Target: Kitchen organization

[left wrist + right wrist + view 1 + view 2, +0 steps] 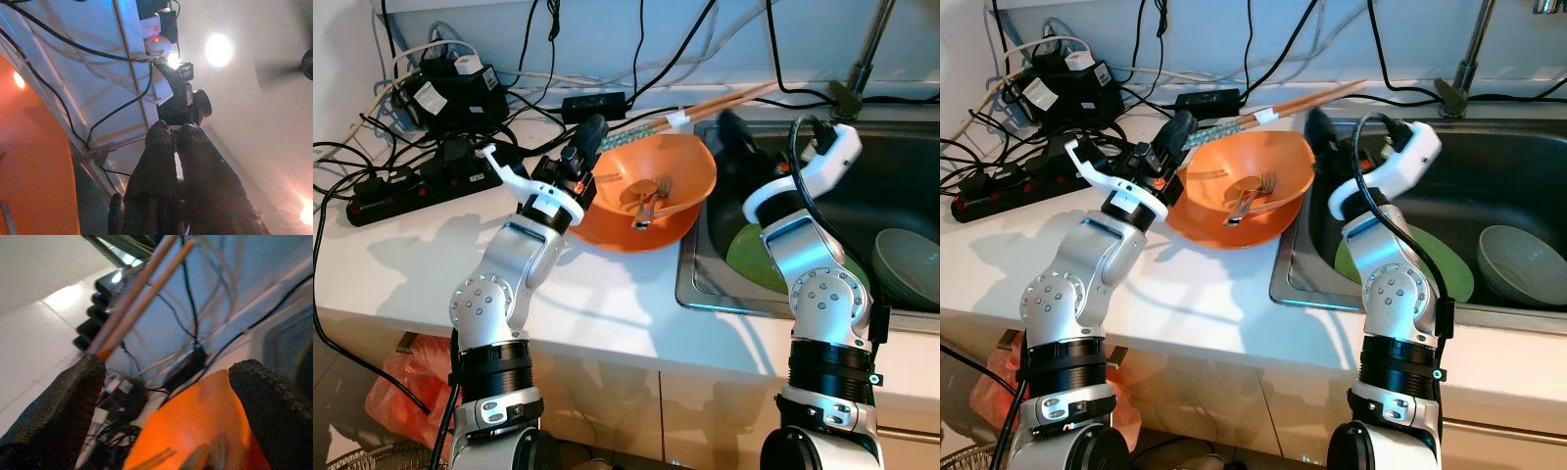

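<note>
On the white counter [401, 274] beside the sink [901, 147], two orange bowls [658, 174] sit stacked, the upper one tilted; cutlery [646, 201] lies inside, a fork and maybe a spoon, count unsure

Left gripper [591, 135] at the stack's 9 o'clock rim, fingers [161, 147] closed on the banded end of the chopsticks, tips aimed up toward the wall

Right gripper [729, 125] at the stack's 3 o'clock, just over the sink's near corner; its wrist view has the two fingers [63, 396] spread wide with the orange rim between them, nothing held

Two wooden chopsticks [724, 101] are held side by side in the air above the back of the bowls, long axis running roughly 8 to 2 o'clock, banded end in the left gripper, bare ends toward the tap [867, 54]; they pass close above one right fingertip

Judgement: the right gripper is already spread, for either chopsticks or bowl rim; the sticks' axis crosses its opening slantwise, so a wrist turn looks needed first

Count in sink: one green plate [1449, 269], one grey-green bowl [1523, 262]

Back of counter: two black power strips [421, 181], a heap of adapters [445, 88] and cables
</note>
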`<state>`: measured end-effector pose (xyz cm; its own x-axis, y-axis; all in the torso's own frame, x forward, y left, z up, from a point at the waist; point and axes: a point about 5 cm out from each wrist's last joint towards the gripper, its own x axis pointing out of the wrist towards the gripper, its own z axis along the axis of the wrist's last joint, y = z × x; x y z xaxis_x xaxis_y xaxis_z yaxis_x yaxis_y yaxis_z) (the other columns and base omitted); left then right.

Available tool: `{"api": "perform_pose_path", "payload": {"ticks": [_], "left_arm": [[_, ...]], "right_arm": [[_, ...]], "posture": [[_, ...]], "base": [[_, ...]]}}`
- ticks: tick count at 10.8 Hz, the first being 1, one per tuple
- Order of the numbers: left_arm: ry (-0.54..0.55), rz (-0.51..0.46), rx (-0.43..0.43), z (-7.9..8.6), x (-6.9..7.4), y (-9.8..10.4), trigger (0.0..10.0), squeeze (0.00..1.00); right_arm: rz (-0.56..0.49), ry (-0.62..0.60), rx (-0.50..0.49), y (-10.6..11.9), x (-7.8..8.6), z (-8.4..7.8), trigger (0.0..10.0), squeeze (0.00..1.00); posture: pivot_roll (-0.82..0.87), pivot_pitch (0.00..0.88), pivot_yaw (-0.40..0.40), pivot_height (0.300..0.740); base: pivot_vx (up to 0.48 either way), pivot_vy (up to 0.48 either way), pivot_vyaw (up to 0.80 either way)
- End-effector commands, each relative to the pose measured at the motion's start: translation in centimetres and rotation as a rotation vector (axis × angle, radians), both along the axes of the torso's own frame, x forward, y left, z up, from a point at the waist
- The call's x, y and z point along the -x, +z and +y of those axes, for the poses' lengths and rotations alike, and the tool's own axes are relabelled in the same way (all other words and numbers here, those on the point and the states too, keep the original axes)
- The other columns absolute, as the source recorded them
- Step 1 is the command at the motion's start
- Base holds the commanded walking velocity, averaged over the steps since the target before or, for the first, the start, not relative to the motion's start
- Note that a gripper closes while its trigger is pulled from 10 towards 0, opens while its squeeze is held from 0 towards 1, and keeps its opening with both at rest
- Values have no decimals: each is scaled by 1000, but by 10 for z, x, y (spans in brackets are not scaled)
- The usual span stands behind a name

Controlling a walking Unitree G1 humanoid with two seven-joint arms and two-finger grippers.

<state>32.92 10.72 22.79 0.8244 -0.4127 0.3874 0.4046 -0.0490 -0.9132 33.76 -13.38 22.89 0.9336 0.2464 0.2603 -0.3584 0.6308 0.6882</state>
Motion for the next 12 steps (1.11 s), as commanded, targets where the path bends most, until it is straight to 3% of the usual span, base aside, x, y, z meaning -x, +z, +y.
{"api": "perform_pose_path", "payload": {"ticks": [1,4,8,9,12], "left_arm": [[8,8,22,0,2,0,0,0],[-3,22,14,-2,3,0,0,0],[-89,-9,36,-13,10,5,0,0],[-90,4,31,-14,10,3,0,0],[-87,12,24,-10,11,1,0,0]], "right_arm": [[-49,79,-21,8,5,11,10000,0],[-149,208,-70,18,18,22,10000,0],[-142,214,-109,17,7,31,10000,0],[-158,206,-131,21,2,33,0,0],[-200,196,-162,29,-1,31,0,0]], "posture": [[82,25,145,740],[81,27,148,740],[84,29,152,740],[87,30,154,740],[92,33,152,740]], "base": [[0,0,0],[0,0,0],[0,0,0],[0,0,0],[0,0,0]]}}
